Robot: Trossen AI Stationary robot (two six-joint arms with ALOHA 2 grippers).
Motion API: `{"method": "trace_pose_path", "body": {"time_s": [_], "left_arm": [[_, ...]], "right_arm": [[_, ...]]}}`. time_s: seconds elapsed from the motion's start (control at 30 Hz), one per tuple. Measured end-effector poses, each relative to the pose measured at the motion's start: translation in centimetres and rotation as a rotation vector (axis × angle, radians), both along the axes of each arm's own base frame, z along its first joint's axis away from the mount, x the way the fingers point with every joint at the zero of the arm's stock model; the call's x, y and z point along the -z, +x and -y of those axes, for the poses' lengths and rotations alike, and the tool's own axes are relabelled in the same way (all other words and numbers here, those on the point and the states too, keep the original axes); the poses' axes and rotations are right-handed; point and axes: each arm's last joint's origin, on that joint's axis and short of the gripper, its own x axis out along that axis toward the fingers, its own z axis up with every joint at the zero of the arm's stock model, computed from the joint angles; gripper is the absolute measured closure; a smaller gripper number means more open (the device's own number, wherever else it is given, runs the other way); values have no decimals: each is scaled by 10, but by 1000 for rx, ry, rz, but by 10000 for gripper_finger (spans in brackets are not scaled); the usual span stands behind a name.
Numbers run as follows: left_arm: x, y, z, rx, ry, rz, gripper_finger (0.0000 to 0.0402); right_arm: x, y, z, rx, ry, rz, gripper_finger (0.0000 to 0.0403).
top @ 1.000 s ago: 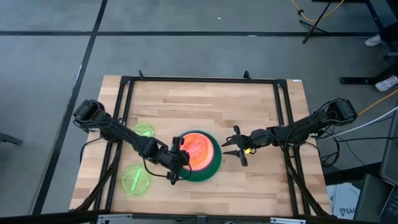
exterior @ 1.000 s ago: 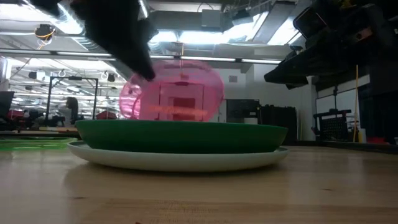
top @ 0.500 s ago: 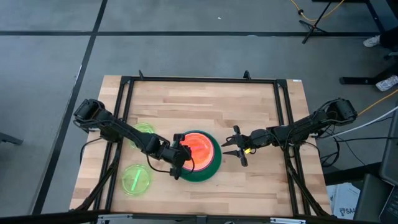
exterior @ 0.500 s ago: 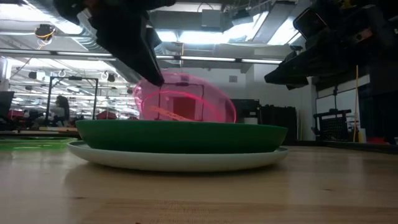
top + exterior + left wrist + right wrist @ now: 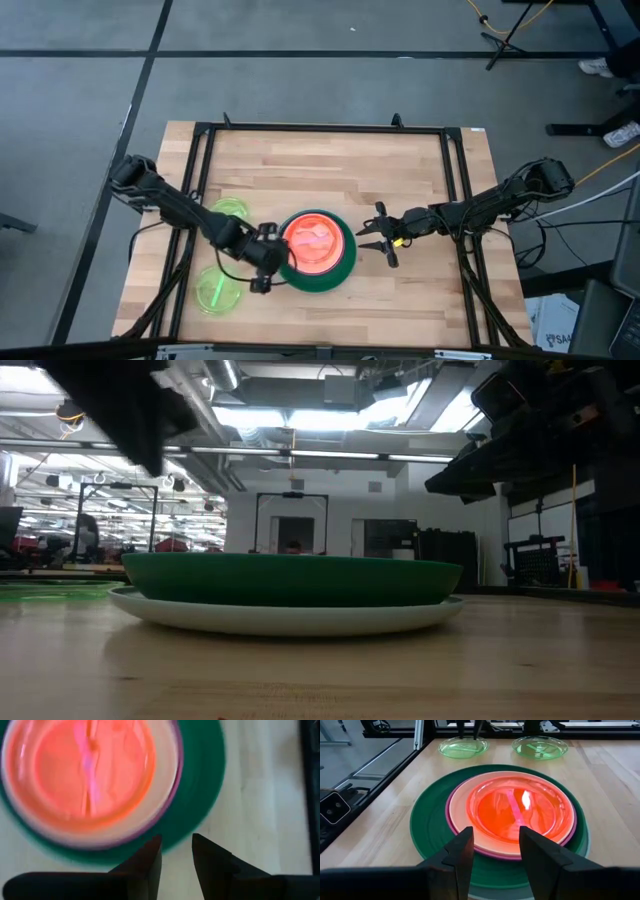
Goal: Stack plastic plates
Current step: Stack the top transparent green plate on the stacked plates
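The left hand (image 5: 262, 268) hovers just off the stack's edge, fingers (image 5: 145, 865) slightly parted and holding nothing. Beside it the stack sits on the counter (image 5: 400, 170): a pale plate (image 5: 290, 618) at the bottom, then dark green (image 5: 340, 270), magenta (image 5: 572, 832), cream (image 5: 460, 802) and a red-orange plate (image 5: 316, 240) on top. Two neon green plates (image 5: 218, 290) (image 5: 229, 209) lie apart, on the far side of this hand from the stack. The right hand (image 5: 372, 240) waits across the stack, open and empty.

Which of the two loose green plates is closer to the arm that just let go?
The neon green plate at the table's front edge, beside the left gripper; the other lies farther back.
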Motion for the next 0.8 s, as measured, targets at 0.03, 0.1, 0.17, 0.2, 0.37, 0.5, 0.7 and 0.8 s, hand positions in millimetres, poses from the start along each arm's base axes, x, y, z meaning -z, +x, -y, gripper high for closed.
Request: {"method": "trace_pose_path", "body": {"time_s": [0.03, 0.1, 0.17, 0.2, 0.37, 0.5, 0.7, 0.8], "left_arm": [[0, -5, 1, -20, 11, -21, 301], [0, -12, 4, -61, 31, -51, 301], [2, -19, 6, -97, 61, -96, 301], [3, -23, 7, -117, 76, -119, 301], [7, -42, 8, -221, 165, -234, 301], [7, -56, 10, -266, 285, -252, 301], [6, -67, 16, -290, 366, -221, 301], [14, -73, 17, -298, 381, -228, 301]], "right_arm": [[0, 0, 0, 0, 0, 1, 252], [0, 0, 0, 0, 0, 0, 252], [0, 0, 0, 0, 0, 0, 252], [0, 0, 0, 0, 0, 0, 252], [0, 0, 0, 0, 0, 1, 252], [0, 0, 0, 0, 0, 0, 252], [0, 0, 0, 0, 0, 1, 252], [0, 0, 0, 0, 0, 0, 252]]}}
